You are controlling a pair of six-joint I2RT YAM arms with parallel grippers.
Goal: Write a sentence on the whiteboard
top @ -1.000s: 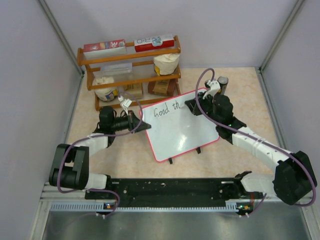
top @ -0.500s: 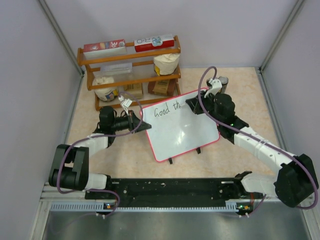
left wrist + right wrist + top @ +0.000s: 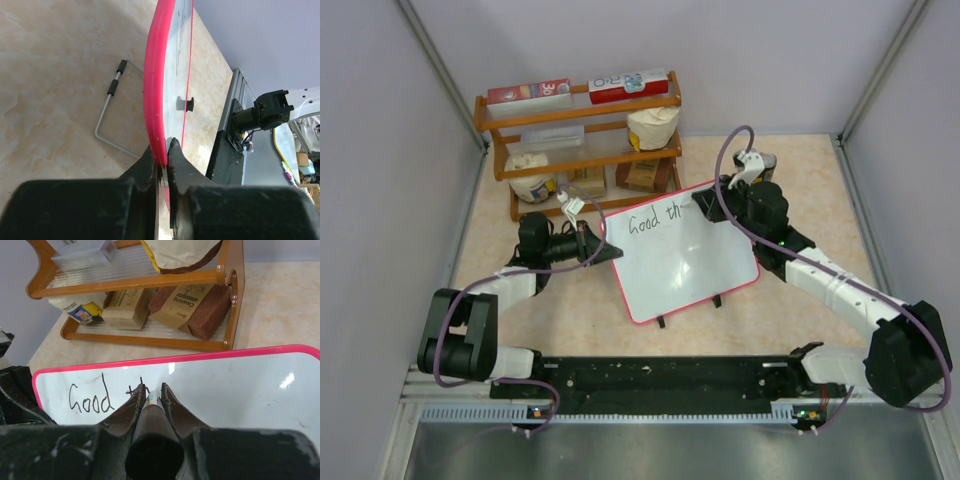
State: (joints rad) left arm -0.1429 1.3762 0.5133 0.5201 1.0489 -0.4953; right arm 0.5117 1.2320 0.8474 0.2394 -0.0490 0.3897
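Note:
The whiteboard with its red-pink frame stands tilted in the middle of the table. My left gripper is shut on its left edge, seen end-on in the left wrist view as a red rim. The sentence reads "Good th" in black along the top. My right gripper is shut on a dark marker, its tip on the board just right of the writing. The marker tip sticks out past the fingers.
A wooden rack with boxes, bags and sponges stands behind the board, also in the right wrist view. A bent wire stand lies on the table behind the board. A black rail runs along the near edge.
My right gripper has shifted slightly right and up along the board's top line, and the writing after "Good" has grown by a stroke. The left arm and board have not moved.

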